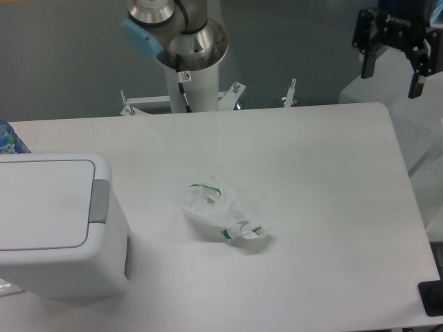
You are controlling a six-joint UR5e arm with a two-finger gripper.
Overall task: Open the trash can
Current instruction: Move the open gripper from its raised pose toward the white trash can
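Note:
The trash can is a large white box-shaped bin at the left front of the table. Its flat lid panel lies shut, with a grey push tab on its right edge. My gripper is black and hangs open and empty at the top right, beyond the table's far right corner, far from the trash can.
A small crumpled white plastic bag with green marks lies mid-table. The arm's base column stands at the far edge. A blue-labelled bottle shows behind the bin at the left edge. A black object sits at the front right.

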